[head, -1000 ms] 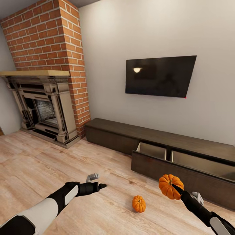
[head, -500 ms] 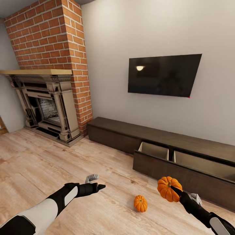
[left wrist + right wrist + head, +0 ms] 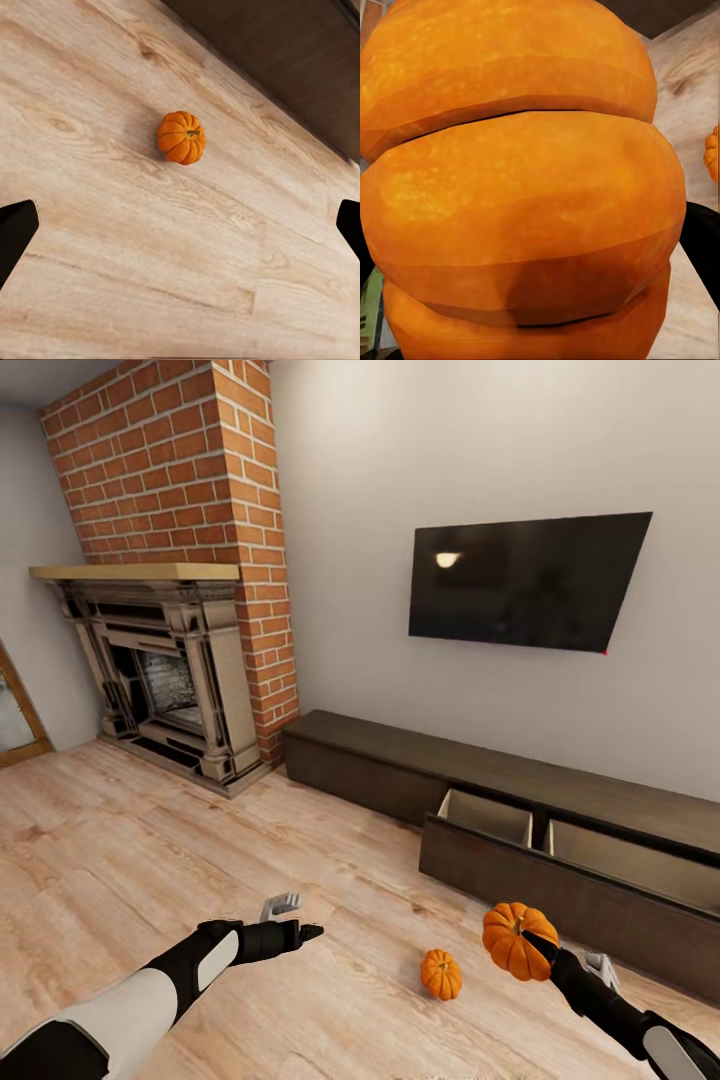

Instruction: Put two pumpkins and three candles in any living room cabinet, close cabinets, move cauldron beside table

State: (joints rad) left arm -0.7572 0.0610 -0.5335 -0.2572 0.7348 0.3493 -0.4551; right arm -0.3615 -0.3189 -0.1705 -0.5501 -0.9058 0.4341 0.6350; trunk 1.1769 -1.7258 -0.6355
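Held pumpkin, rigid, light, ribbed and slippery-round: your right claw grips it beside the stem, cabinet drawer open at one o'clock; left claw spread, empty.

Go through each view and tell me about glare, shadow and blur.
Head view: a lamp glare spot on the dark TV, straight edges of the wall and chimney lean, everything sharp. Left wrist view: the pumpkin on the floor is crisp, with a faint shadow beside it. Right wrist view: the held pumpkin looms huge and soft, with a dark shaded patch low on it.
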